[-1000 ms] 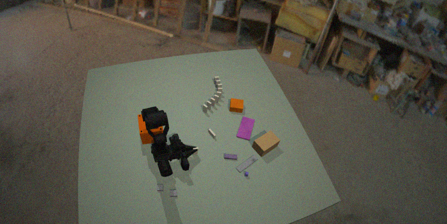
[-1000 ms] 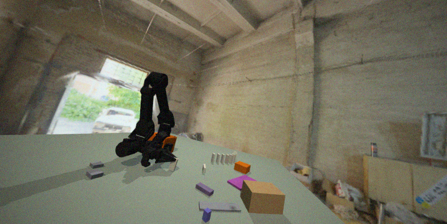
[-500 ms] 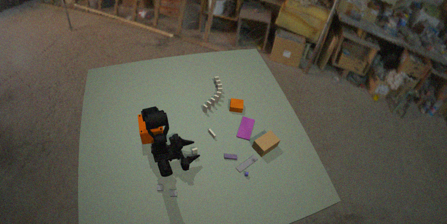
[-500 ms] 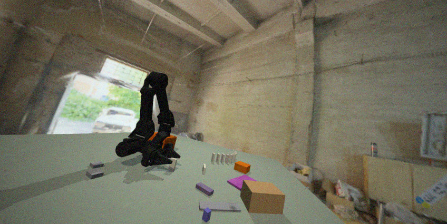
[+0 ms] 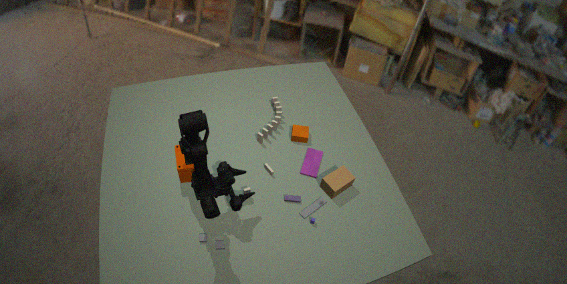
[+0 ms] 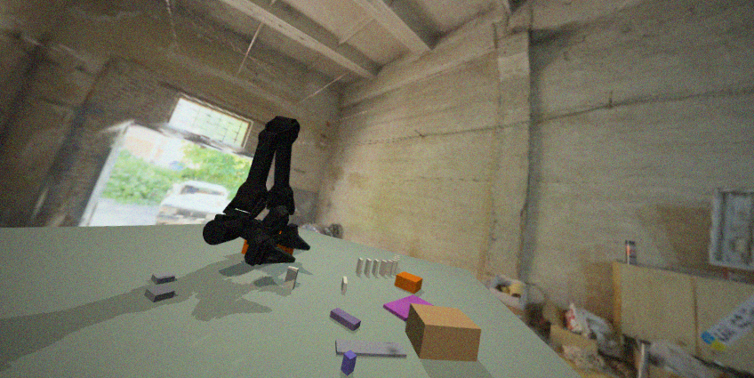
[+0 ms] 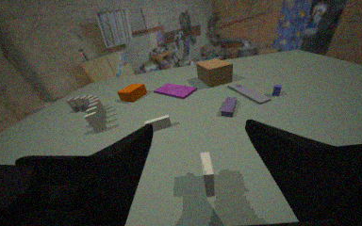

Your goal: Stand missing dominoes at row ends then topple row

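Two loose off-white dominoes are apart from the curved row of small off-white rectangular dominoes (image 5: 275,123) (image 6: 376,267) (image 7: 94,113), which stands on the pale green flat bench (image 5: 151,106) (image 6: 95,247) (image 7: 51,141). The black two-fingered end effector (image 5: 250,182) (image 6: 301,254) (image 7: 198,126) is spread about as wide as it goes and has hold of nothing. In the wrist view, the nearer loose off-white domino (image 5: 247,190) (image 6: 291,277) (image 7: 207,174) appears between the spread fingers, upright on the bench and well apart from the row. The other loose off-white domino (image 5: 269,168) (image 6: 344,284) (image 7: 158,122) rests on its long edge, between that one and the row. In the top view, the bright orange block (image 5: 299,133) (image 6: 409,282) (image 7: 132,92) is just right of the row, on the far part of the bench, and the flat magenta slab (image 5: 311,162) (image 6: 407,306) (image 7: 175,90) is nearer than the orange block. Further right and nearer sits the tan box-shaped block (image 5: 337,182) (image 6: 443,333) (image 7: 214,72), with the short purple bar (image 5: 292,198) (image 6: 345,318) (image 7: 229,106) and the long thin grey strip (image 5: 313,207) (image 6: 370,348) (image 7: 249,93) to its left, and the tiny blue-violet block (image 5: 312,220) (image 6: 348,362) (image 7: 276,90) on the near side of the strip
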`<state>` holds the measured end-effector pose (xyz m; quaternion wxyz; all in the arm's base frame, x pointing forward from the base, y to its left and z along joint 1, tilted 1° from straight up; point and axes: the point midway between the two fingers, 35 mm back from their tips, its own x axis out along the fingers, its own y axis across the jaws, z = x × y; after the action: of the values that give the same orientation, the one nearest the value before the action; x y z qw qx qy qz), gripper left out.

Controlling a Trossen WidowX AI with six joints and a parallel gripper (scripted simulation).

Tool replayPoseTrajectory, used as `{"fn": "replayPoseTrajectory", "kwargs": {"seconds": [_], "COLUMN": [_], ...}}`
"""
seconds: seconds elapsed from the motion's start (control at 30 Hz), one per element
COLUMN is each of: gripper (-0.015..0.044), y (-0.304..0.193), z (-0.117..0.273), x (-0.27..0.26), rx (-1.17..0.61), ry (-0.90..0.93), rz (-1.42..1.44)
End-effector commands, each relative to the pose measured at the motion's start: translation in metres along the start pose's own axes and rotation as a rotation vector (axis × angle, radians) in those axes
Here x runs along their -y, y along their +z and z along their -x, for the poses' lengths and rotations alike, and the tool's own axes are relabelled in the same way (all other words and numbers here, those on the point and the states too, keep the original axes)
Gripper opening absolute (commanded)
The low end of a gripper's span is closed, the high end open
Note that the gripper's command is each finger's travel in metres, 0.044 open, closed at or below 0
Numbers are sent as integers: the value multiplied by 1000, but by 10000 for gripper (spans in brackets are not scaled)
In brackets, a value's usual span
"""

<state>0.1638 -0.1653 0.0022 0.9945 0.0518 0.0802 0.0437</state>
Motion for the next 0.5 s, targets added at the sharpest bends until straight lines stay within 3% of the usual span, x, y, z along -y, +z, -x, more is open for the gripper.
{"fn": "replayPoseTrajectory", "kwargs": {"seconds": [0.0,0.2,0.47], "gripper": [440,440,440], "y": [-7,-19,1], "z": [-8,-17,-18], "x": [6,14,12], "rx": [-163,-578,-961], "ry": [32,-74,-533], "rz": [-181,-634,-1046]}}
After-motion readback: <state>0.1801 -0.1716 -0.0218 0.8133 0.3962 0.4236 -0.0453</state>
